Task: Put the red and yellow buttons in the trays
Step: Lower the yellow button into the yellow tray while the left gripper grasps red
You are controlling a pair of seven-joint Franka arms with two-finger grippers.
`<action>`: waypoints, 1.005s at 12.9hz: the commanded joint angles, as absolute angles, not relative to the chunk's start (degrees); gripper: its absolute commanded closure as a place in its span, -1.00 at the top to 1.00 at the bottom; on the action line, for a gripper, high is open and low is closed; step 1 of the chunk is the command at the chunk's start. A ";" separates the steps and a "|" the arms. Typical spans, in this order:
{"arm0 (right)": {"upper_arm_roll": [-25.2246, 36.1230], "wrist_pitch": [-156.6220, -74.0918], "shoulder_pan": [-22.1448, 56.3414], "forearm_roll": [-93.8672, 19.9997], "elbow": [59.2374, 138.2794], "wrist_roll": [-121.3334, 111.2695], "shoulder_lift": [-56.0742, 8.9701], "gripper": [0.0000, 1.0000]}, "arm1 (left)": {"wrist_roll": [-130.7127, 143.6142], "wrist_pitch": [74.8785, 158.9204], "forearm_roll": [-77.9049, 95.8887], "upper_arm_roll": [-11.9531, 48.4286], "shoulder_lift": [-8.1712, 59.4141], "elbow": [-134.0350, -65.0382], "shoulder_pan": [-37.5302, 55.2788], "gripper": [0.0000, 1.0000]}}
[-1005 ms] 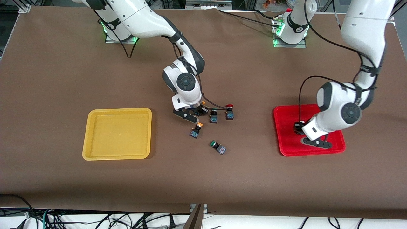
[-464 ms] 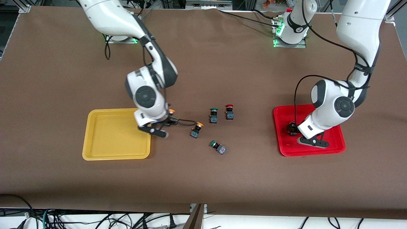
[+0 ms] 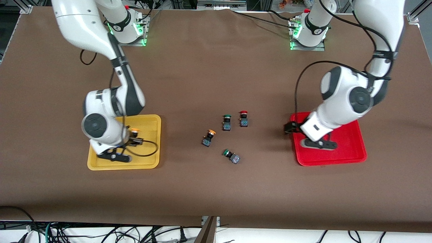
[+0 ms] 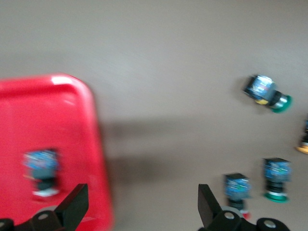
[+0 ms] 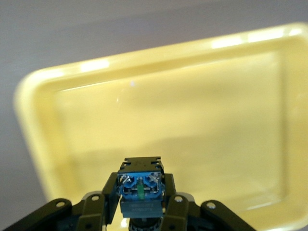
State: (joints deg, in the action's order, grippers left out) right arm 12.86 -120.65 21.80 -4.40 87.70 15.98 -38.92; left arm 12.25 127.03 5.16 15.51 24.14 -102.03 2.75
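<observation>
My right gripper [image 3: 132, 135] is shut on a yellow button [image 3: 134, 131] and holds it over the yellow tray [image 3: 111, 161]. In the right wrist view the button's blue base [image 5: 139, 185] sits between the fingers above the tray [image 5: 159, 110]. My left gripper [image 3: 289, 128] is open and empty over the red tray's [image 3: 351, 150] edge that faces the table's middle. A red button [image 4: 42, 171] lies in the red tray [image 4: 62, 125]; the arm hides it in the front view. A second yellow button [image 3: 208, 137] and a second red button [image 3: 243, 118] are on the table.
Two green-capped switches are on the table. One [image 3: 226, 122] lies on its side beside the red button. The other [image 3: 231, 156] lies on its side nearer the front camera. They also show in the left wrist view, both lying [image 4: 267, 92].
My right gripper carried a yellow button from the middle cluster to over the yellow tray. My left gripper let a red button go in the red tray and moved toward the table's middle.
</observation>
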 commanded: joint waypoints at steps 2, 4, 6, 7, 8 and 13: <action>12.04 -124.27 15.04 -5.19 88.50 5.20 -40.77 -1.00 | 21.95 130.32 5.63 15.38 31.01 -100.37 10.96 1.00; 11.95 -125.50 14.06 -5.19 89.29 5.10 -41.13 -1.00 | 25.91 135.68 2.91 15.38 34.18 -100.37 13.26 1.00; 11.95 -128.21 13.80 -5.19 91.31 5.10 -41.13 -1.00 | 29.86 136.23 0.28 15.38 36.20 -100.46 15.72 1.00; 11.95 -129.71 13.45 -5.19 92.36 5.10 -41.13 -1.00 | 31.71 136.23 -1.48 15.38 37.08 -100.55 16.69 1.00; 11.95 -130.07 13.53 -5.27 92.90 5.10 -41.13 -1.00 | 33.29 136.23 -3.23 15.38 38.05 -100.55 17.48 1.00; 11.95 -129.55 13.45 -5.19 92.81 5.01 -41.05 0.62 | 36.39 136.32 -5.80 15.38 39.55 -100.55 19.51 1.00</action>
State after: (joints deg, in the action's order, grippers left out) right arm 12.51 -129.04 13.94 -4.41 91.42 5.91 -42.46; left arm 34.80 136.49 -4.27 15.91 38.39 -101.83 18.30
